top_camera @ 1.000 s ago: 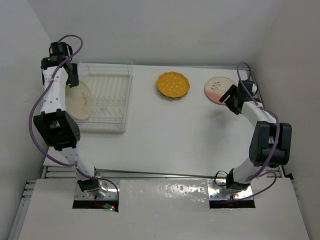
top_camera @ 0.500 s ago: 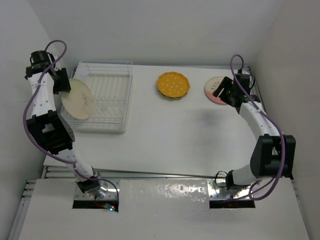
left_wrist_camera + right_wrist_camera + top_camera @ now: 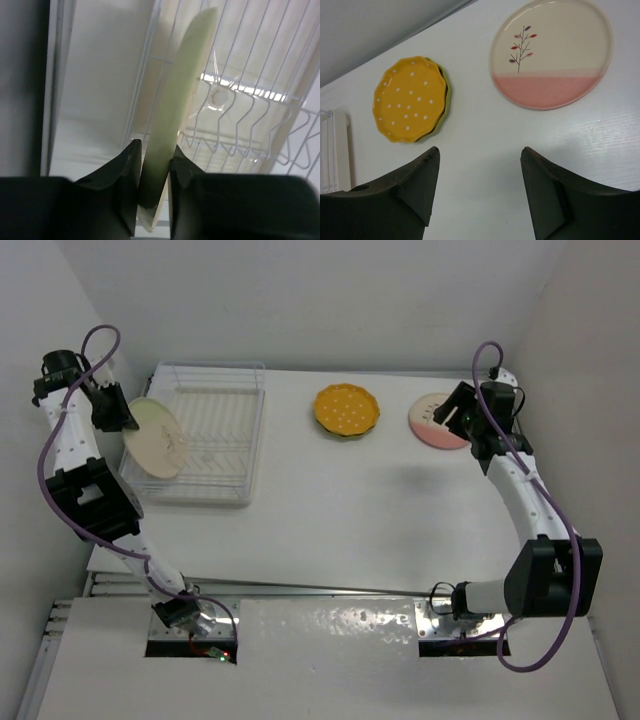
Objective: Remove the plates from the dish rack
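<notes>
My left gripper [image 3: 112,412] is shut on the rim of the pale green-cream plate [image 3: 154,439] and holds it tilted over the left edge of the white dish rack [image 3: 245,445]. In the left wrist view the plate [image 3: 180,95] shows edge-on between my fingers [image 3: 127,170], with the rack wires [image 3: 250,115] below. The orange dotted plate [image 3: 346,409] lies stacked on the lime green plate [image 3: 441,107] at the table's back middle. The cream-and-pink plate [image 3: 436,420] lies flat at the back right. My right gripper [image 3: 462,410] is open and empty above the table near it.
White walls close in on the left, back and right. The rack's other slots hold nothing. The left arm's purple cable [image 3: 95,340] loops near the left wall.
My left gripper has kept the pale green-cream plate tilted over the rack's left edge, in about the same place. My right arm has drawn back from the cream-and-pink plate and risen, its gripper open.
</notes>
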`<act>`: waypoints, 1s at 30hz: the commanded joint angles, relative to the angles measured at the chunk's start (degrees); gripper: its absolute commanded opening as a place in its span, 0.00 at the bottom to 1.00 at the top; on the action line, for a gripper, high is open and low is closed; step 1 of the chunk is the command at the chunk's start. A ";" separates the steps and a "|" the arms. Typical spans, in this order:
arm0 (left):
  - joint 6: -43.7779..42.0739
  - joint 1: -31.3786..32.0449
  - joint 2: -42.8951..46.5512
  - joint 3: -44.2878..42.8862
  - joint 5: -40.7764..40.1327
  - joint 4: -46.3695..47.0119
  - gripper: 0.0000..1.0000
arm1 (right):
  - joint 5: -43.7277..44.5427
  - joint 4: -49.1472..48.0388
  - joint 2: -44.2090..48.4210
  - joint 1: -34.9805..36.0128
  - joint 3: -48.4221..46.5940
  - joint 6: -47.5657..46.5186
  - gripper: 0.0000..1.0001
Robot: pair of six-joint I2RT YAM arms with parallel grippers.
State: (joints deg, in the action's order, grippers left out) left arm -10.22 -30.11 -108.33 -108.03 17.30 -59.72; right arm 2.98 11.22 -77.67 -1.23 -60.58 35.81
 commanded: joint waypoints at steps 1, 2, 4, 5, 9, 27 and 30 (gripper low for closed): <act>1.69 -0.30 -0.12 -3.50 1.77 -0.04 0.08 | 0.62 -3.05 1.29 0.53 -0.07 -0.22 0.65; 1.34 -0.30 -0.21 -4.20 1.51 -0.13 0.03 | 0.62 -3.22 1.38 0.53 -0.16 -0.04 0.65; 0.82 -0.30 -0.65 -4.82 1.68 -0.74 0.00 | 0.62 -3.58 1.73 0.53 0.11 0.05 0.65; 0.29 -0.22 -0.82 -5.17 2.21 -1.09 0.00 | 0.62 -3.93 1.82 0.53 0.19 0.22 0.65; -0.06 -0.13 -0.65 -8.85 4.40 -1.71 0.00 | 0.45 -4.80 2.87 0.53 0.37 0.31 0.65; -3.07 10.33 10.33 -17.30 -2.27 10.15 0.00 | -3.76 -8.85 5.95 0.80 2.13 0.04 0.62; 2.29 10.51 9.90 -22.65 1.15 10.86 0.00 | -12.37 -11.39 4.03 3.23 0.29 0.92 0.62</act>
State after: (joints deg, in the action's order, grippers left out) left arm -13.19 -19.53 -103.02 -124.14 14.74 -58.06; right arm -1.50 4.71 -73.08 -0.62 -57.80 36.18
